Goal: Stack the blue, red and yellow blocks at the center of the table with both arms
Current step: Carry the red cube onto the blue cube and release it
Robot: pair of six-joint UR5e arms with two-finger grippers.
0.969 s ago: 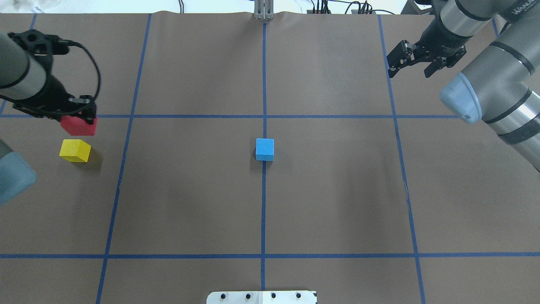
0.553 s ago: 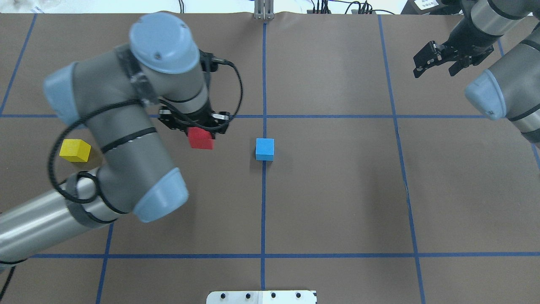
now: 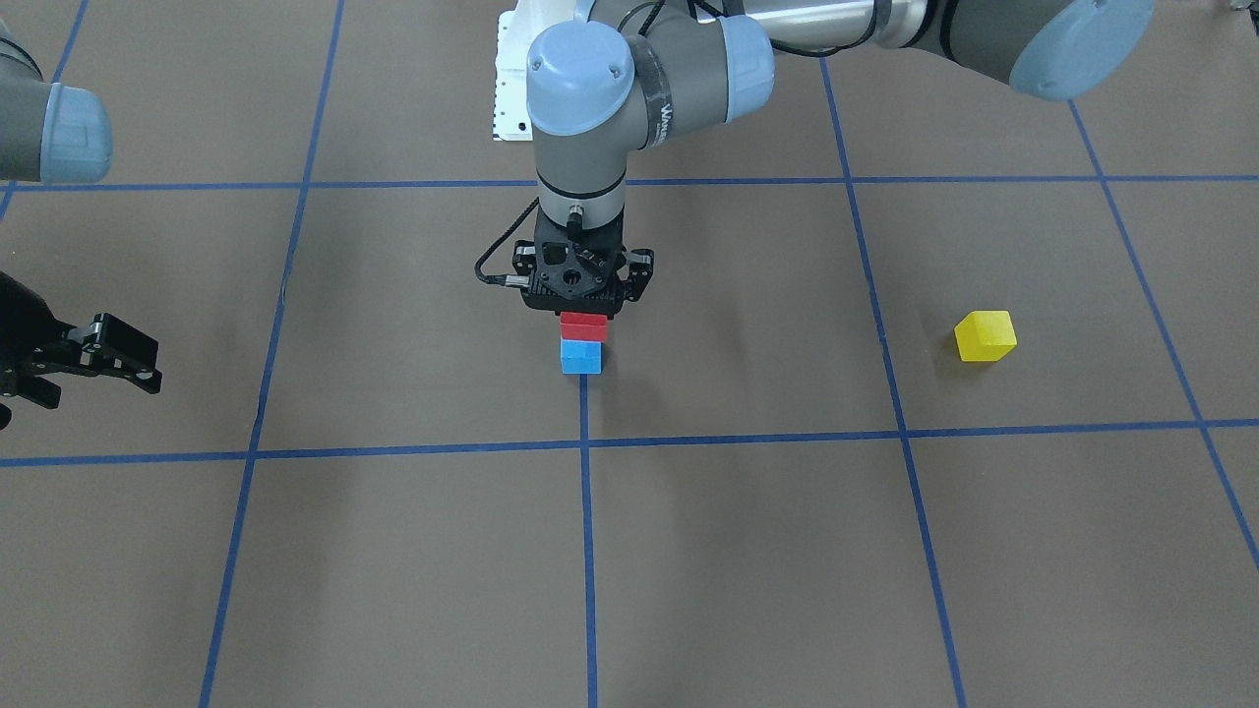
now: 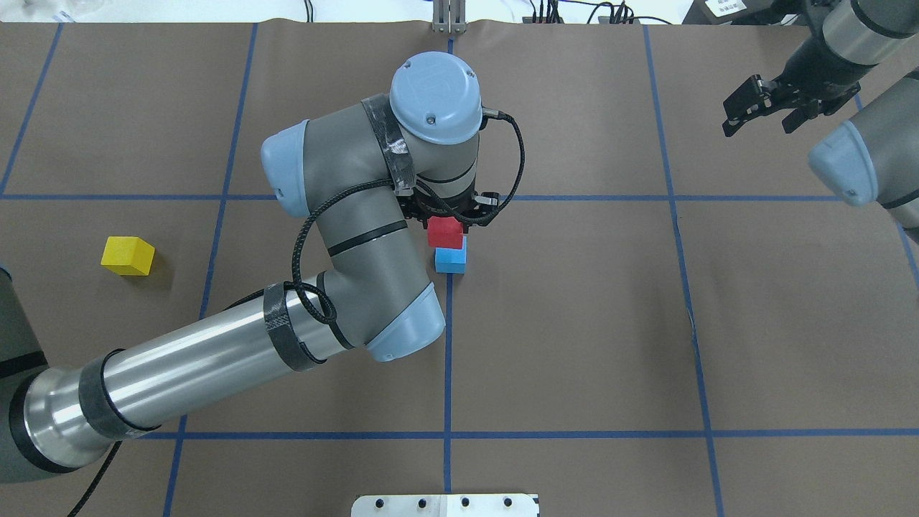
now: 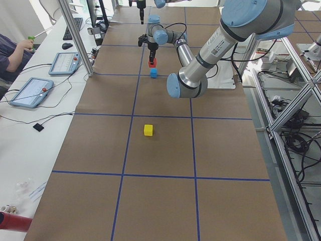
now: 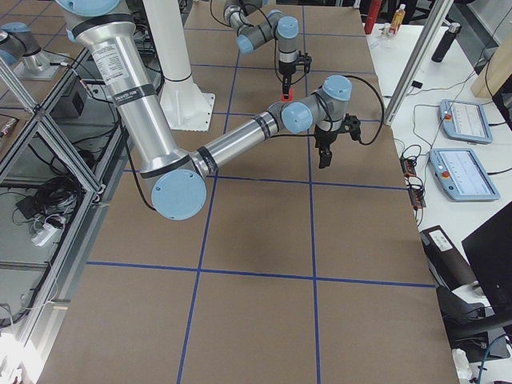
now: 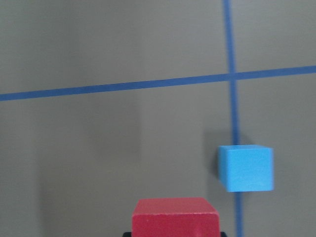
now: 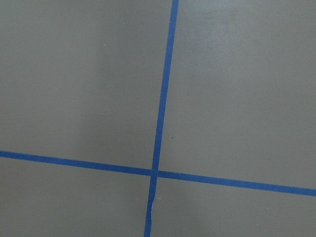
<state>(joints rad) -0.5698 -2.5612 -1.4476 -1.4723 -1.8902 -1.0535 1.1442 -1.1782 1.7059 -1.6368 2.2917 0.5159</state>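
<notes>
Gripping matte red cube (image 4: 445,232) with left tool (image 3: 584,313), above blue cube (image 4: 450,260) | right tool (image 4: 759,118): fingers spread

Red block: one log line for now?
left end effector: holds red block over blue block | yellow block: aside | right end effector: open

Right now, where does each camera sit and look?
Front-facing: across the table, facing the robot; left gripper holds the red block over the blue block.
Overhead: above the table, looking down; both arms show, right gripper open.
Exterior left: the table's left end; left arm nearest.
Exterior right: the table's right end; right arm nearest.
Left wrist: looks down past the red block.
Right wrist: sees tape lines, no robot.
Front-facing and overhead share the yellow block.
</notes>
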